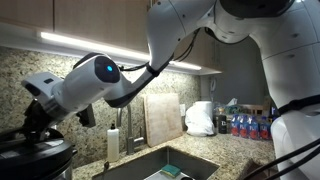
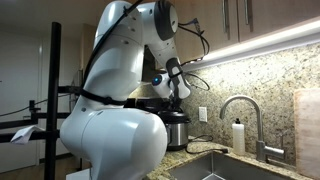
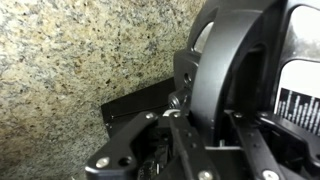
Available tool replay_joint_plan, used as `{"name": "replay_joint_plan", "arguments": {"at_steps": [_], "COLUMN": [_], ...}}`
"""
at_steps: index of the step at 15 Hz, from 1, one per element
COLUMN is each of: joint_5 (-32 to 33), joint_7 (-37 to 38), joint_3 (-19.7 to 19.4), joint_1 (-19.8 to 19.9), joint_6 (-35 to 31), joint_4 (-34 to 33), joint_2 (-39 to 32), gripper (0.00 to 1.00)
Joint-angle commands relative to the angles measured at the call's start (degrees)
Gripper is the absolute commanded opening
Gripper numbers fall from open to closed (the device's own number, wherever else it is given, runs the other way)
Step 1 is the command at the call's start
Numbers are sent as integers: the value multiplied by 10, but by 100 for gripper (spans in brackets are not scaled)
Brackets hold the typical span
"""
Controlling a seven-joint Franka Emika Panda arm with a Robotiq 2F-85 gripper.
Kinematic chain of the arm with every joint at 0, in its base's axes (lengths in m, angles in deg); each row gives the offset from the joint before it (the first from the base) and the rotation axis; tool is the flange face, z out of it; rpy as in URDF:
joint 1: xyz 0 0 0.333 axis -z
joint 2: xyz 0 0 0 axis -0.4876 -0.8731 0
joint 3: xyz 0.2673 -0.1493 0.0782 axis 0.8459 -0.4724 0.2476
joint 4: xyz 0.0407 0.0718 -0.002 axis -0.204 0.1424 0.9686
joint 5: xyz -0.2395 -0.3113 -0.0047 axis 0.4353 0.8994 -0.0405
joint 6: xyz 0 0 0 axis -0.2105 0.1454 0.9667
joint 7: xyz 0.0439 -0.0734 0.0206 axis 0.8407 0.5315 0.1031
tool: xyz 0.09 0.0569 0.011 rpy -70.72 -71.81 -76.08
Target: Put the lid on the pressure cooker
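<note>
My gripper (image 1: 42, 128) is at the far end of the counter, over the black domed lid (image 1: 30, 152). In the wrist view the fingers (image 3: 200, 135) sit on both sides of the lid's raised black handle (image 3: 215, 70) and are shut on it. The pressure cooker (image 2: 178, 130), with a dark body and shiny steel, stands on the counter by the granite wall. The lid is held at the cooker's top. I cannot tell whether it rests on the rim. In an exterior view the cooker is mostly hidden under the lid and gripper.
A steel sink (image 1: 170, 165) with a faucet (image 2: 240, 108) and a soap bottle (image 2: 238, 135) lies beside the cooker. A cutting board (image 1: 162, 118), a white bag (image 1: 200, 118) and several bottles (image 1: 250, 125) stand beyond it. The granite backsplash (image 3: 70, 60) is close behind the gripper.
</note>
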Motion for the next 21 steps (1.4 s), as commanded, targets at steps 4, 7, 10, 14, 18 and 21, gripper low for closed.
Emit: {"name": "replay_joint_plan", "arguments": {"at_steps": [4, 7, 10, 14, 18, 21], "joint_5": [-11, -11, -37, -67, -78, -128], "joint_7": [-9, -14, -29, -28, -17, -23], "joint_3": [-7, -10, -18, -25, -24, -24], "joint_1": [1, 1, 1, -1, -5, -7], "joint_6": [-4, -11, -34, -29, 10, 49], "joint_4": [26, 28, 38, 47, 56, 76], "joint_2": [37, 40, 44, 52, 60, 67], "gripper": [53, 72, 92, 100, 100, 100]}}
